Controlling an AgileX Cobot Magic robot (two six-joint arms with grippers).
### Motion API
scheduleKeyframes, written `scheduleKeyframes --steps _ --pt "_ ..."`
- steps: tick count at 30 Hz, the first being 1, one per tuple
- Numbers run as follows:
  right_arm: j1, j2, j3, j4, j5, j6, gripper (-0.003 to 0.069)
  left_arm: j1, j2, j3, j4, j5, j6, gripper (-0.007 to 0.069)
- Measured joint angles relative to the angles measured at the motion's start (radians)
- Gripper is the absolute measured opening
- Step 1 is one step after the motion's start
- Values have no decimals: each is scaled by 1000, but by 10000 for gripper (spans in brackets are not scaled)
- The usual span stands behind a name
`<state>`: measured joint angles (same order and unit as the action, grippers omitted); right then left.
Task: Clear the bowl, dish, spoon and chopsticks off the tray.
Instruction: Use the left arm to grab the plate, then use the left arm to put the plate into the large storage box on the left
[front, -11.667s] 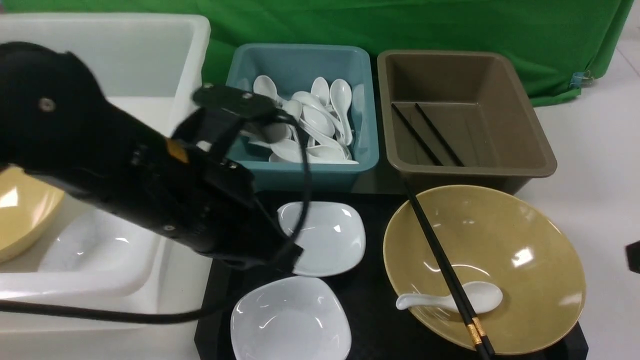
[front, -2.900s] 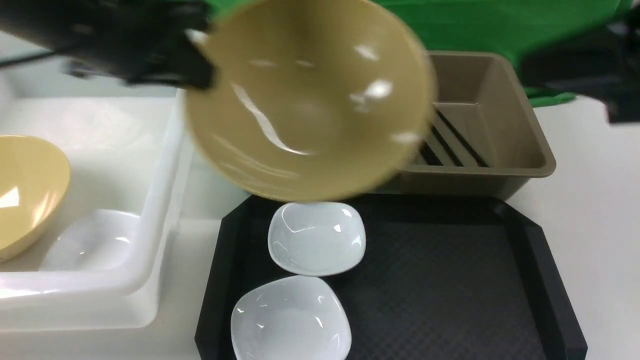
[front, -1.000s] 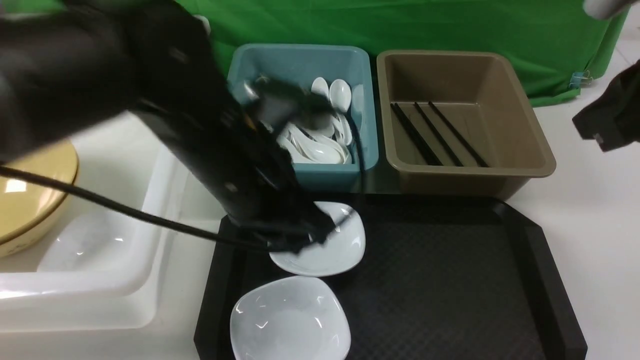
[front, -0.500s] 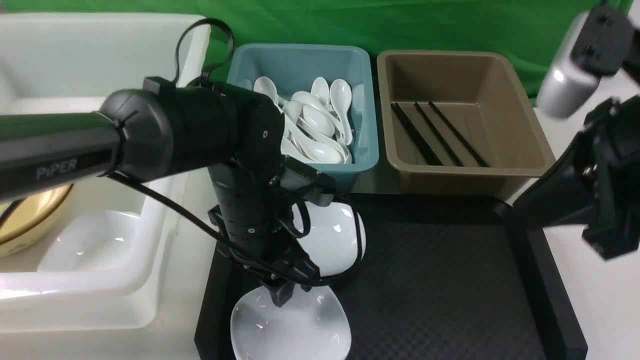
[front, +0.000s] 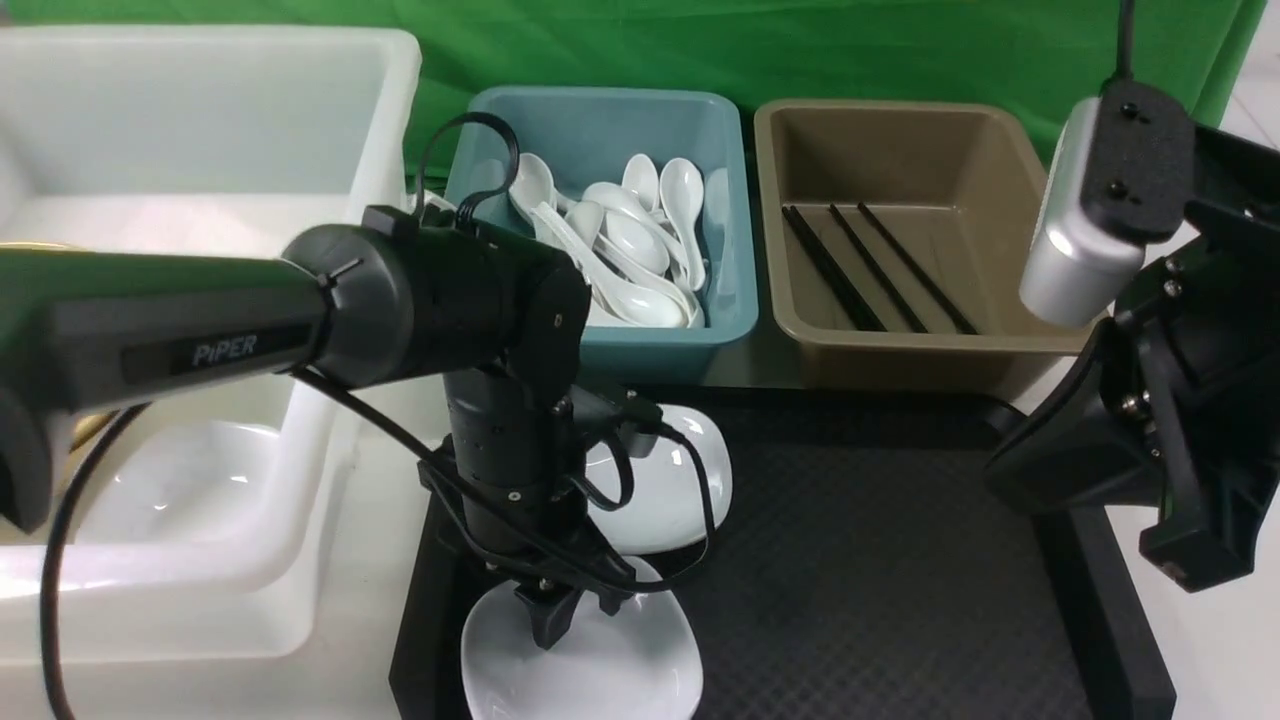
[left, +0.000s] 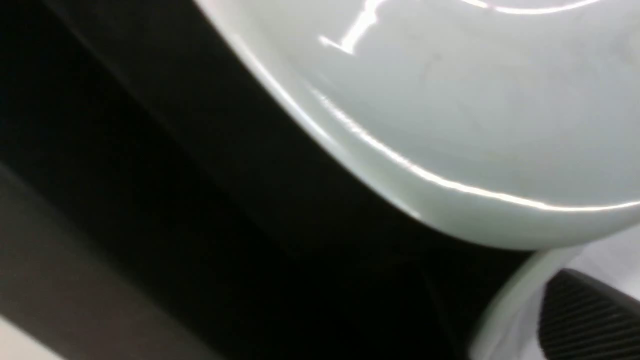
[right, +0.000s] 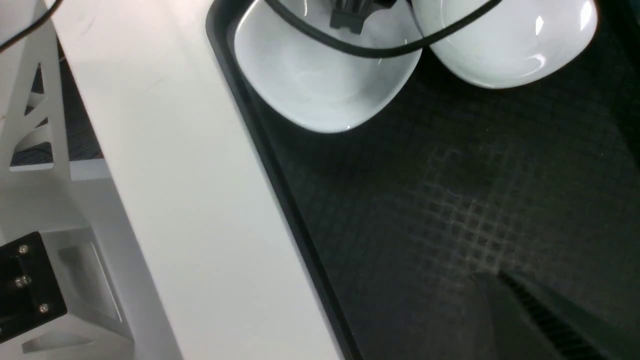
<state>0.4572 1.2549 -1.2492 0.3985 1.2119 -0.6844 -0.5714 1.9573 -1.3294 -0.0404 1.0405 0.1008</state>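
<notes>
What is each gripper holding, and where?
Left gripper sits at the far rim of the nearer glossy white square dish; whether it grips cannot be told. Right gripper, shut, holds nothing.

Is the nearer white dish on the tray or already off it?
On the tray. The nearer white dish rests inside the tray's rim, with the left gripper poised at its far edge.

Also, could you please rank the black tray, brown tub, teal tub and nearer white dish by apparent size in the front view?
1. black tray
2. brown tub
3. teal tub, somewhat smaller-looking, though partly hidden
4. nearer white dish, clearly smallest, also partly hidden
</notes>
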Motion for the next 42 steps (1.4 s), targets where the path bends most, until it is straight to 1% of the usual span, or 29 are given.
scheduleKeyframes --steps 3,4,10,13,15,18,19,20,22,23,25,26,27,29,31,32,33,34,35,37,42 --pt "0 0 0 0 -3 0 -2 0 -3 -1 -28 23 4 167" --pt "0 0 0 0 -3 0 -2 0 -8 -2 -38 29 2 152" --pt "0 -9 0 0 -4 -1 -2 0 -28 -4 -49 55 -31 134" --pt "0 -36 -18 -2 -6 -1 -2 4 -102 -4 -59 62 -49 55" --pt "0 -58 -48 -2 -9 1 -2 20 -179 -18 -84 63 -52 27" --pt "0 -69 -108 5 -20 4 -2 81 -275 -41 -164 68 -48 16" --pt "0 -70 -113 8 -24 5 -2 87 -290 -45 -177 68 -46 16" --pt "0 -67 -139 19 -30 7 -2 119 -327 -54 -207 68 -44 15" --pt "2 -45 -199 52 -42 8 -2 237 -414 -72 -263 69 -42 15" --pt "3 -35 -211 57 -43 8 -2 259 -427 -73 -269 69 -42 15" --pt "40 32 -310 74 -46 8 -2 447 -509 -78 -294 70 -29 15" --pt "44 37 -310 74 -46 8 -2 461 -518 -78 -298 70 -28 15" --pt "78 81 -359 76 -49 8 -2 568 -540 -78 -314 72 -16 15" --pt "134 144 -430 75 -51 8 -2 719 -561 -66 -346 69 7 15" --pt "189 196 -478 75 -52 8 -2 836 -564 -46 -359 66 32 15" --pt "189 201 -482 75 -52 8 -2 858 -564 -43 -360 66 35 15" --pt "225 238 -512 75 -53 8 -2 932 -563 -14 -359 61 62 15" --pt "229 242 -515 75 -53 8 -2 939 -562 -10 -359 61 66 15" --pt "248 271 -535 75 -54 6 -2 979 -559 32 -352 66 101 15" --pt "255 289 -545 75 -58 -1 -2 984 -558 79 -338 58 125 15" --pt "257 306 -551 70 -59 -12 -2 950 -557 203 -312 -16 164 15"
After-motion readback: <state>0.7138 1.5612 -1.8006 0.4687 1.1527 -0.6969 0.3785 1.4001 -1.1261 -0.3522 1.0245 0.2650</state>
